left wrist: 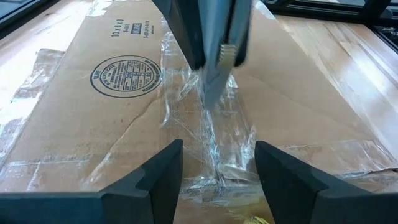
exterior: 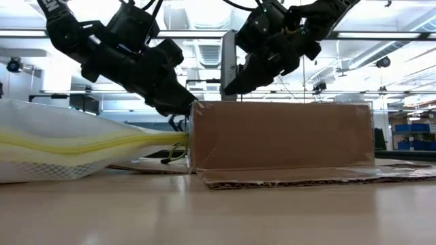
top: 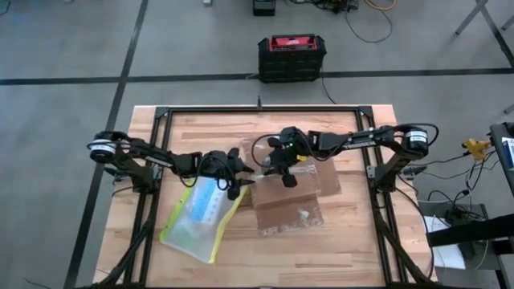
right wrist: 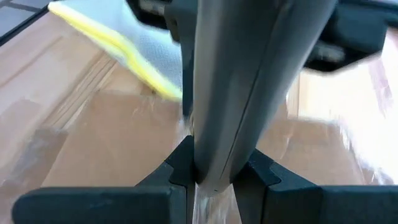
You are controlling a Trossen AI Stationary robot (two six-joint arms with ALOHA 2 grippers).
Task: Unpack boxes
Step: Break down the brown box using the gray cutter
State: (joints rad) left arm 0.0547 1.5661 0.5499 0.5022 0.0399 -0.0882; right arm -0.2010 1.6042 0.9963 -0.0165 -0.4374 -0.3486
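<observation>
Item: flat brown cardboard carton [top: 285, 201], flaps out, lying at mid-table on the wooden table [top: 353, 257]. Shiny clear tape strip [left wrist: 208, 134] runs along its seam; a round printed stamp [left wrist: 125, 76] sits beside the tape.

Item: clear plastic pouch [top: 201, 218] with yellow-green edge, lying on the table to the carton's left, its end touching the carton's side in the low view.

Item: left gripper [top: 238, 178], at the carton's left edge, above the junction of pouch and carton. Fingers [left wrist: 163, 171] spread apart, straddling the tape line, holding nothing.

Item: right gripper [top: 283, 172], over the carton's upper middle. Fingers [right wrist: 177, 165] pinched on a slim grey blade-like tool [right wrist: 239, 81], its tip down at the taped seam.

Item: black-and-red case [top: 291, 56], on the floor beyond the table's far edge.
</observation>
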